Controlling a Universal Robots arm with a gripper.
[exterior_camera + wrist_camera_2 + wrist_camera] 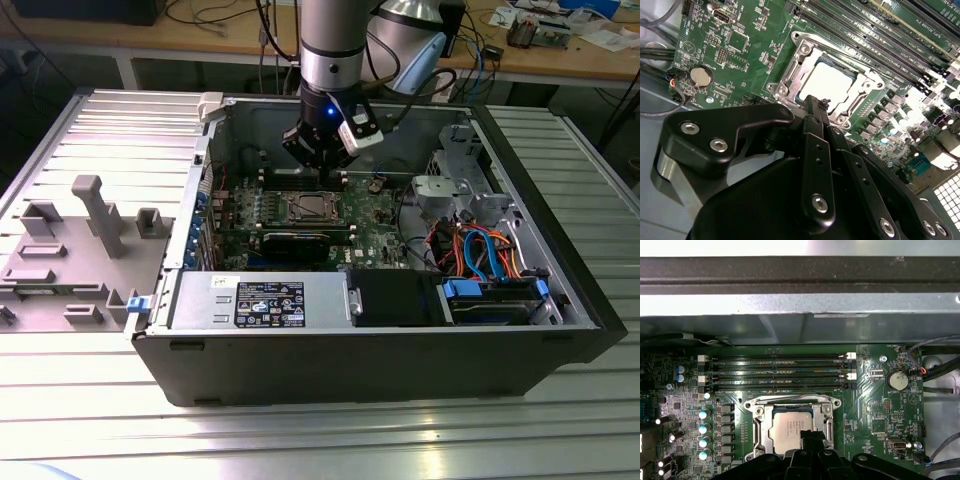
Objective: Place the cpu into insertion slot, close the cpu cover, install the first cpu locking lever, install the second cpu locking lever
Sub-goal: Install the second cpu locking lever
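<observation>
the open computer case (pixel 560 330) lies on its side on a ribbed metal table (pixel 300 440), with the green motherboard (pixel 375 225) flat on its floor. the arm reaches down into the case from above, and the gripper (pixel 322 160) hangs just over the far edge of the insertion slot (pixel 311 208). in both wrist views the cpu cover (pixel 759 427) looks to be folded down over the slot's rim, its square window framing the cpu (pixel 790 426), which sits flat in the socket with its silver-grey top showing; in the second wrist view the same chip (pixel 827 85) lies just past the fingertips. the black fingers (pixel 812 117) come together to a narrow point there with no gap visible and nothing between them, so they appear drawn together and empty. judged from this, the chip is light, rigid and smooth, and fragile against the pin field beneath, so it should only be touched on its flat top or outer edges. the cover is thin stiff metal, best pressed on its frame. i cannot make out the locking levers clearly.
</observation>
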